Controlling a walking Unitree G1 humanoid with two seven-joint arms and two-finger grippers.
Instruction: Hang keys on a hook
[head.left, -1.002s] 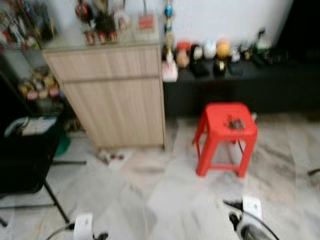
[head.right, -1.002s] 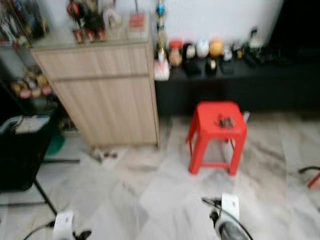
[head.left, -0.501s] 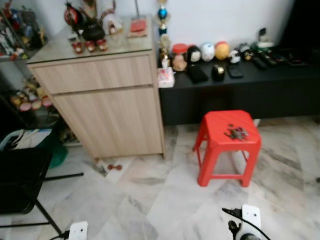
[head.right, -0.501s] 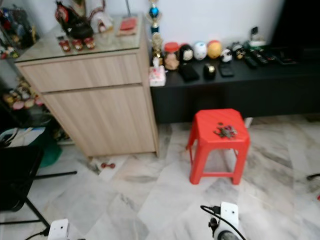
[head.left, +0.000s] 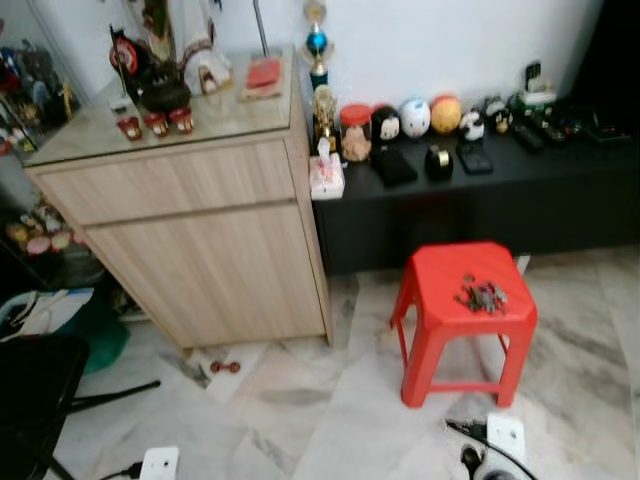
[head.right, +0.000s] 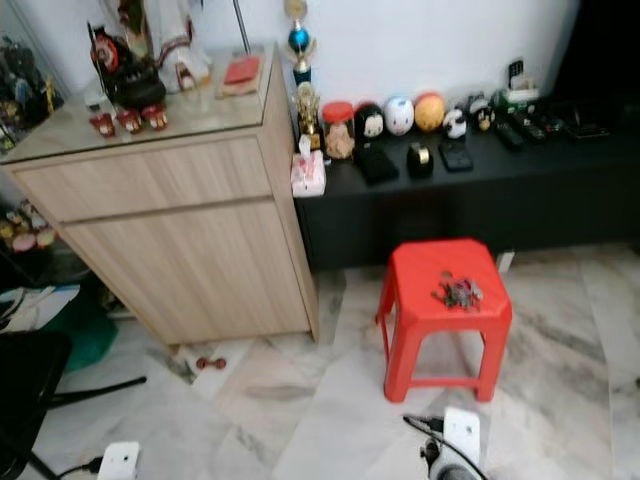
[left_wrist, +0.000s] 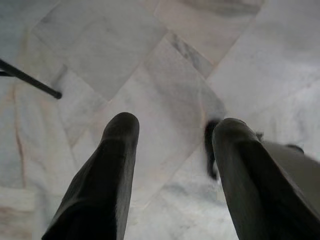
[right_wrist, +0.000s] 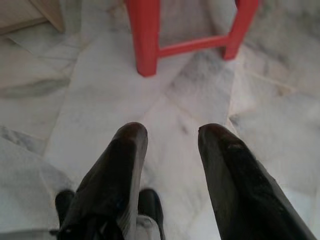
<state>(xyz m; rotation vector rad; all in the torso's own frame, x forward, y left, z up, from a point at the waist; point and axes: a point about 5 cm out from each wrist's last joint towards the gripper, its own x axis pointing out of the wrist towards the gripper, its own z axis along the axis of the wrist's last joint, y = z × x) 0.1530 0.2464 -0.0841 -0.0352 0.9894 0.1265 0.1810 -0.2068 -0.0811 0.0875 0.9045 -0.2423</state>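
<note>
Both grippers hang idle over the marble floor (head.left: 300, 400), left gripper (left_wrist: 172, 132) and right gripper (right_wrist: 167, 132) with fingers spread and empty, while I see the keys (head.left: 482, 296) lying on the red plastic stool (head.left: 465, 315) beside the wooden cabinet (head.left: 190, 230).

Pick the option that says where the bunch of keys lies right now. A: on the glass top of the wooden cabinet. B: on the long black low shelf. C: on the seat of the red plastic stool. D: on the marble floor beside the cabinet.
C: the small dark bunch of keys lies on the flat seat of the red plastic stool, which stands on the floor in front of the black shelf.
</note>
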